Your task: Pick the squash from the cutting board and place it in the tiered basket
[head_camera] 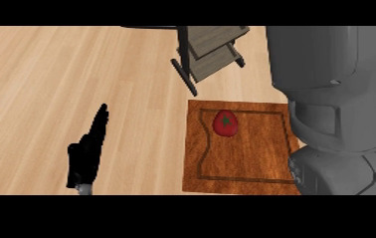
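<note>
At lower left the left hand rests edge-on above the tabletop, fingers straight and pointing up the frame — open, holding nothing. The right arm fills the right side; its hand is out of sight. The squash lies on the board, right of centre — the basket stands at upper centre.

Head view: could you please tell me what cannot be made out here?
- Right hand: not visible; the grey right forearm fills the view's right side.
- Cutting board: its right edge is hidden by that forearm.
- Tiered basket: cut off at the scene's top edge.
- Left hand: seen edge-on, palm hidden.
</note>
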Tool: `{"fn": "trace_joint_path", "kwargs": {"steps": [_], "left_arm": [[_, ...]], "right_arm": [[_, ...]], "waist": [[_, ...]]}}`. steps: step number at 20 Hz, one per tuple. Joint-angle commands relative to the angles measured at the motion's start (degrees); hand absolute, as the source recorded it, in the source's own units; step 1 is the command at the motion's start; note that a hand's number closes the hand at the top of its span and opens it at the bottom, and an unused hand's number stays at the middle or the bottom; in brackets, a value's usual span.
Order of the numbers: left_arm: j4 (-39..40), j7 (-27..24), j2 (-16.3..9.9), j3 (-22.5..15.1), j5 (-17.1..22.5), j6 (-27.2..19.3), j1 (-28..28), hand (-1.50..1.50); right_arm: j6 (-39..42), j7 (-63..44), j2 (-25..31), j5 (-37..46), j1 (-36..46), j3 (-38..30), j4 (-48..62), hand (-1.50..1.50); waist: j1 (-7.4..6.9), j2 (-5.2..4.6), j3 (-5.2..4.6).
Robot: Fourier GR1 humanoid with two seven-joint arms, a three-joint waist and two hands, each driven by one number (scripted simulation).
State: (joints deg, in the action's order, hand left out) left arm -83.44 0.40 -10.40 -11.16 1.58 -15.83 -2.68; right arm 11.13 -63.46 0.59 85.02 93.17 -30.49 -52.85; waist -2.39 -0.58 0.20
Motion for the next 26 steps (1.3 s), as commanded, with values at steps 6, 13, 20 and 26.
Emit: {"fn": "trace_joint_path", "kwargs": {"steps": [6, 13, 20, 26], "left_arm": [[1.2, 2.1, 0.4, -1.5, -0.7, 0.7, -1.5, 0.00], [2.7, 1.2, 0.1, 0.7, 0.5, 1.0, -2.1, 0.00], [2.3, 1.8, 0.6, 1.2, -0.2, -0.6, -3.0, 0.00], [1.7, 1.9, -1.2, 4.1, 1.1, -0.5, -4.3, 0.00]], "right_arm": [[-25.8, -3.7, -0.6, -7.0, -1.8, -4.6, 1.4, -1.50], [-34.9, -0.1, -0.3, -3.8, 0.0, -2.7, -2.4, -1.50], [-31.0, -10.3, 2.8, 10.7, 0.5, -2.0, -12.4, -1.50], [-19.1, -10.7, 0.6, 13.8, -1.0, -3.0, -31.0, -1.50]], "waist": [[-1.43, -0.26, -0.28], [1.16, 0.45, -0.28], [3.87, 1.50, -0.26], [5.85, 2.50, -0.13]]}}
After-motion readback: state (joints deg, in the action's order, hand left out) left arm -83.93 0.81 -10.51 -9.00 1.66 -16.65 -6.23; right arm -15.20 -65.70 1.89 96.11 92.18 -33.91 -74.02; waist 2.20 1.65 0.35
